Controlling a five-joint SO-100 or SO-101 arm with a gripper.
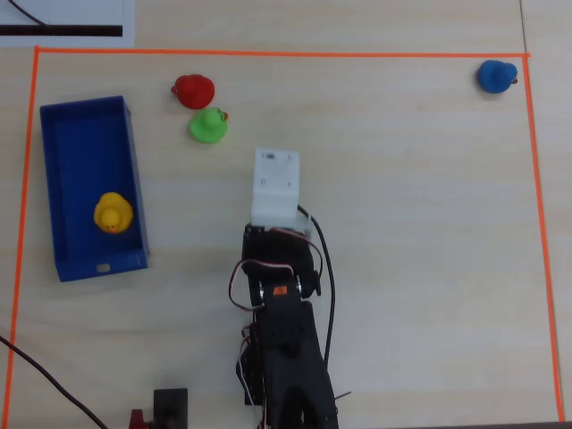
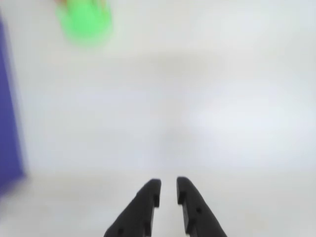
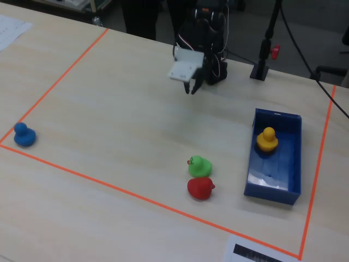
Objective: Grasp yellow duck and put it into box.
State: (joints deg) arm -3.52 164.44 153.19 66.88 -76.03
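Observation:
The yellow duck [image 1: 113,213] sits upright inside the dark blue box [image 1: 85,143], toward its near end; in the fixed view the duck [image 3: 267,138] rests on the floor of the box [image 3: 271,192]. My gripper [image 2: 168,183] is far from both, raised over bare table near the arm's base, and also shows in the fixed view [image 3: 192,89]. Its black fingers [image 2: 148,202] stand almost together with a narrow gap and hold nothing. In the overhead view the white wrist camera housing [image 1: 275,183] hides the jaws. A blurred edge of the box [image 2: 7,123] shows at the wrist view's left.
A green duck [image 1: 208,126] and a red duck [image 1: 193,90] sit close together right of the box; the green one [image 2: 84,22] shows blurred in the wrist view. A blue duck [image 1: 495,77] sits at the far right corner. Orange tape [image 1: 268,54] frames the workspace.

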